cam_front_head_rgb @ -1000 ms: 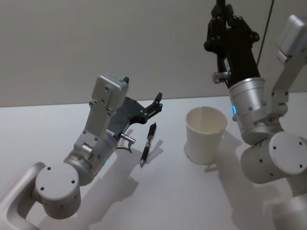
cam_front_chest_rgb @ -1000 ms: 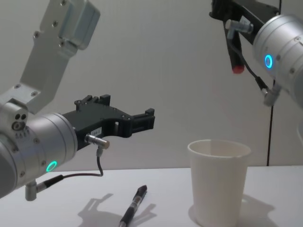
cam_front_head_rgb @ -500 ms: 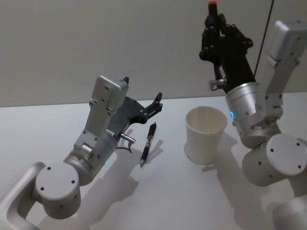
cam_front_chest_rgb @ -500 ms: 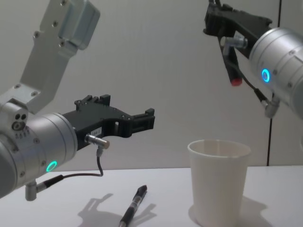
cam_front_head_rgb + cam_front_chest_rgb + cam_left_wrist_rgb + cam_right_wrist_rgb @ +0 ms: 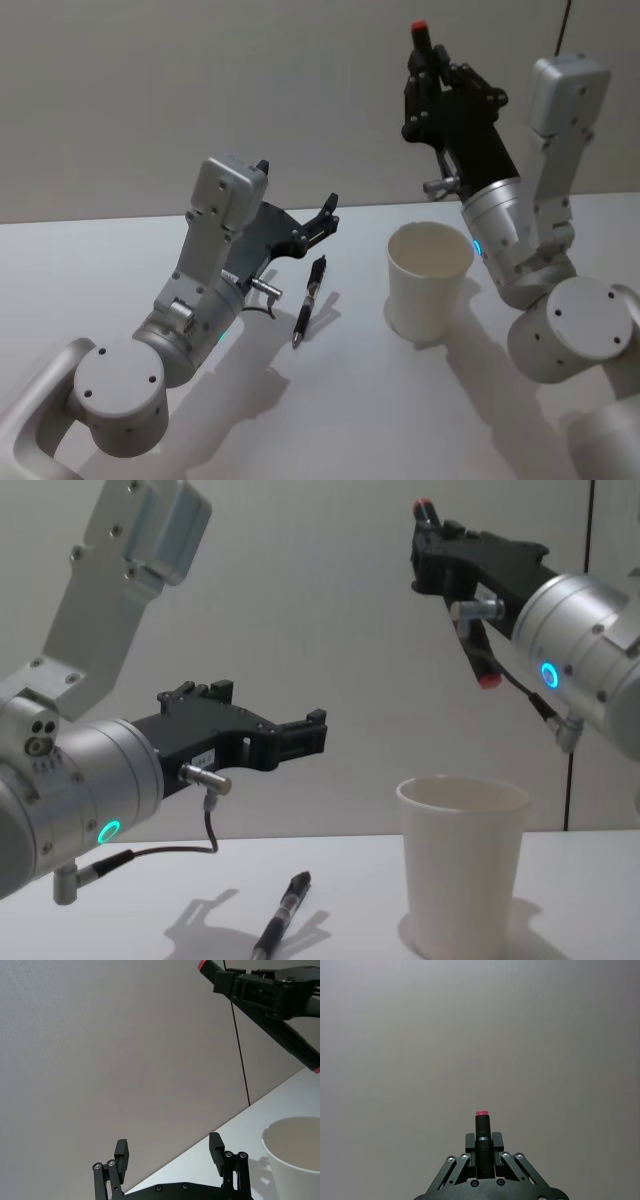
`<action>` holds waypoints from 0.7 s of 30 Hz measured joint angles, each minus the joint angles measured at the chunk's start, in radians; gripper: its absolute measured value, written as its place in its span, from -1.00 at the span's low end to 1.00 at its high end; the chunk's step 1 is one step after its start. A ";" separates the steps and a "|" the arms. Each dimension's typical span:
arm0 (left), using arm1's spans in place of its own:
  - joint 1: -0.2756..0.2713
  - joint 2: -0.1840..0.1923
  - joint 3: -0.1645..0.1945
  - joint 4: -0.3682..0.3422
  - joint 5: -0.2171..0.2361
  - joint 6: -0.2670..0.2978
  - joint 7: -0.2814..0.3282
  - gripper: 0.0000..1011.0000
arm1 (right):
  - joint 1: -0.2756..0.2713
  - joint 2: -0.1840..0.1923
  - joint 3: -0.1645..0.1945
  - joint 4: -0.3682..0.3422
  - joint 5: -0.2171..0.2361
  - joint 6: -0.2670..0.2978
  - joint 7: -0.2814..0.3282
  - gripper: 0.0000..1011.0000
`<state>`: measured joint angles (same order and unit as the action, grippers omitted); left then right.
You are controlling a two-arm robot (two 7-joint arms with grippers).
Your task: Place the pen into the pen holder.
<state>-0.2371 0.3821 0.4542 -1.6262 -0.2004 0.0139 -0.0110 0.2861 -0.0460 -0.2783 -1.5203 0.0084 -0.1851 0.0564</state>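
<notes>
While the left arm sits bent low at the near side of the table point(image 5: 350, 400), the left pincer point(image 5: 327, 215) hangs a little above the tabletop with its two fingers spread wide and nothing between them. Just below and beside those fingers a black pen point(image 5: 309, 298) lies flat on the table, its length running away from the robot, touching neither the pincer nor the cup. To its right, apart from it, stands the pen holder point(image 5: 425, 300), a plain white paper cup, upright with its mouth open.

Farther back and much higher, the right pincer point(image 5: 428, 75) is raised above the cup, its fingers closed on a red-ended pen point(image 5: 419, 40) with a black barrel. That pen is tilted. Its upper red end pokes out past the fingertips, and from the chest camera its lower red end hangs beneath the pincer, well above the rim. Whether it sits squarely over the mouth I cannot tell. Behind everything is a plain pale wall point(image 5: 150, 90).
</notes>
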 joint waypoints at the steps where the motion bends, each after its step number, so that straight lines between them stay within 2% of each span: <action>1: 0.000 0.000 0.000 0.000 0.000 0.000 0.000 0.98 | 0.000 0.001 0.001 0.002 -0.001 0.001 0.004 -0.63; 13: 0.000 0.000 0.000 0.000 0.000 0.000 0.000 0.98 | -0.001 0.023 0.013 0.014 -0.004 0.024 0.067 -0.63; 21: 0.000 0.000 0.000 0.000 0.000 0.000 0.000 0.98 | -0.013 0.033 0.016 0.017 0.002 0.031 0.087 -0.63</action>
<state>-0.2371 0.3821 0.4542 -1.6262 -0.2004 0.0139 -0.0109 0.2733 -0.0134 -0.2625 -1.5031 0.0100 -0.1543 0.1438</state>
